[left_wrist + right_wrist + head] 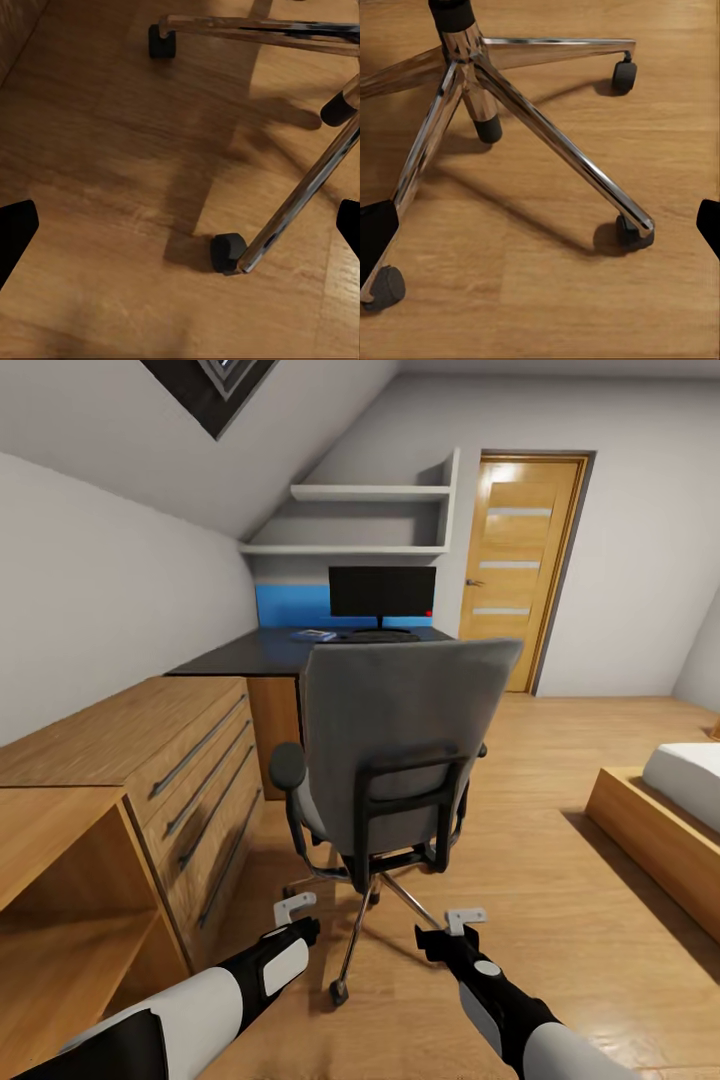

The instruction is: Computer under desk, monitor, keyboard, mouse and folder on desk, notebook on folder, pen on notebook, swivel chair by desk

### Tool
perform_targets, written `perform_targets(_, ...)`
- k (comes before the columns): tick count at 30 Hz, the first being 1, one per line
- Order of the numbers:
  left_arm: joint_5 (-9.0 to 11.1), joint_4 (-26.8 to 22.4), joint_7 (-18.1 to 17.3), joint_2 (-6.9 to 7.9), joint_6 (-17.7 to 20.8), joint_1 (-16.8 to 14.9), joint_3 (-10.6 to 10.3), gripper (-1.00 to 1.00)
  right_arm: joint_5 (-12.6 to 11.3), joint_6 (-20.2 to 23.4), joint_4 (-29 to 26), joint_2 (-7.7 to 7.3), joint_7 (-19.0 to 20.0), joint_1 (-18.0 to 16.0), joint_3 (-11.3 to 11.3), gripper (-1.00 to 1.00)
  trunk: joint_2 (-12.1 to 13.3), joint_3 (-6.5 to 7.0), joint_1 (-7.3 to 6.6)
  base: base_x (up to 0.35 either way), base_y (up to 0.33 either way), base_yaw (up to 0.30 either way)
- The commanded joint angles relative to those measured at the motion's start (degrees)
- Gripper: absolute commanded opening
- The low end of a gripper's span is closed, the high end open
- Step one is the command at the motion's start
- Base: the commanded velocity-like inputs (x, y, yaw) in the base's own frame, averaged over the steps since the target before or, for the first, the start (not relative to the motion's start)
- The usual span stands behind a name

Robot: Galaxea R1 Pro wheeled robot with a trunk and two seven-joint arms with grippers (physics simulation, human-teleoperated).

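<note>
Grey swivel chair with chrome star base (400, 750) stands on the wood floor (560, 880), its back to the robot, in front of the dark bench (260, 652).

The black monitor (382, 592) sits on that bench, a small blue item (315, 634) beside it. The left gripper (294, 908) and right gripper (465, 920) hover low near the chair's castors (634, 234), jaws released and holding nothing.

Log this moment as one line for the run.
swivel chair: facing desk | monitor: on desk | left gripper: open | right gripper: open
</note>
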Motion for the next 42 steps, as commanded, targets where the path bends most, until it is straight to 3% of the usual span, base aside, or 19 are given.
perform_targets(1,0.55,-0.07,0.29,0.0,-0.19,-0.04,-0.5,1.0,-0.55,-0.32,0.05,-0.12,-0.25,-0.05,0.49,1.0,-0.04,-0.28,0.01,0.0,0.0,0.0)
perform_targets(14,0.57,-0.07,0.29,-0.11,-0.19,-0.03,-0.51,1.0,-0.56,-3.59,-0.04,-0.38,-0.25,-0.05,0.4,1.0,-0.22,-3.16,0.35,0.0,0.0,0.0)
perform_targets(24,0.67,-0.07,0.12,-0.04,-0.11,-0.04,-0.51,1.0,-0.56,-7.34,-0.05,-0.38,-0.41,-0.05,0.36,1.0,-0.22,-3.16,0.35,0.0,0.0,0.0)
perform_targets(42,0.75,-0.07,0.12,-0.03,-0.11,-0.01,-0.51,1.0,-0.56,-7.73,-0.05,-0.38,-0.33,-0.05,0.4,1.0,-0.22,-3.16,0.35,0.105,0.0,0.0)
